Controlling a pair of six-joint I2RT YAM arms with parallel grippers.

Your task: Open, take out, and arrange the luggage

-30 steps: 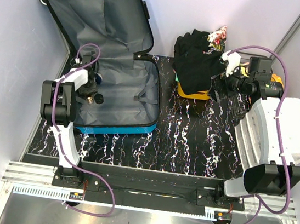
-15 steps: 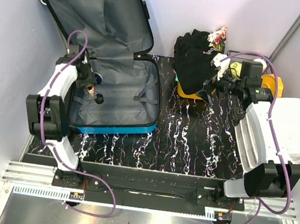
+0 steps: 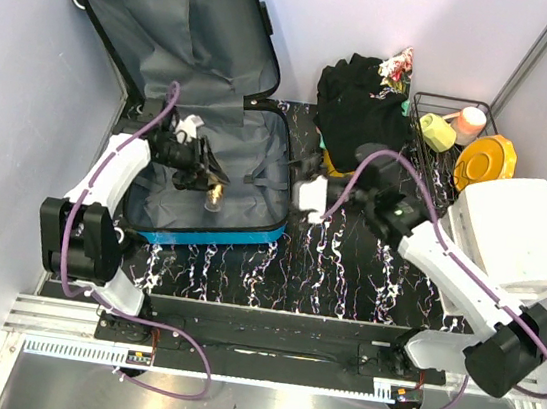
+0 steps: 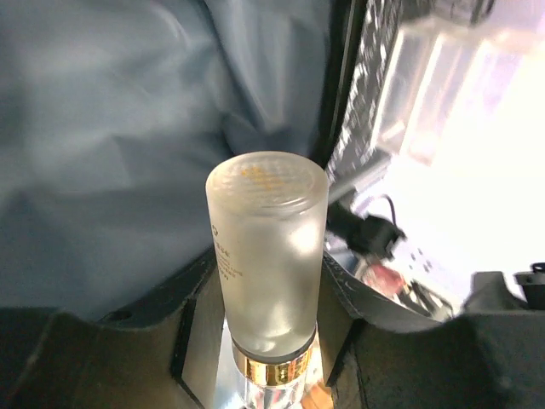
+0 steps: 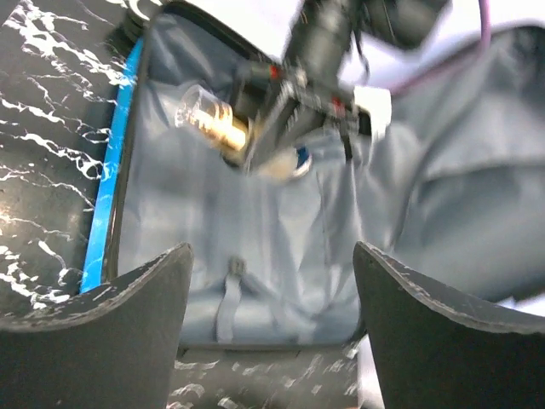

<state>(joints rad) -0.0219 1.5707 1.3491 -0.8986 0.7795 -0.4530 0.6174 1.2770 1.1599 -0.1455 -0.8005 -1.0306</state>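
Unpacking under way: the luggage (image 3: 259, 157) lies open at the bench's (image 3: 346, 265) left rear corner. Its lid leans back against the wall there, so the grey-lined lower half faces up within my reach. My left hand (image 3: 200, 170) is clamped on a frosted bottle (image 4: 268, 247), gripping low near its gold collar. It holds the bottle clear above the lining, over the half nearest the bench's front edge. That low grip seems chosen to leave the bottle's clear end free, handy for setting it down or passing it on. My right hand (image 3: 311, 194) hangs just beside the case's right edge, pointed into the open case. Its jaws are spread wide with nothing between them, placed, I judge, to receive the bottle or reach inside. A heap of dark clothes (image 3: 361, 110) sits at the bench's back edge, just to the right of the case. It looks like the place where unpacked things are being gathered.
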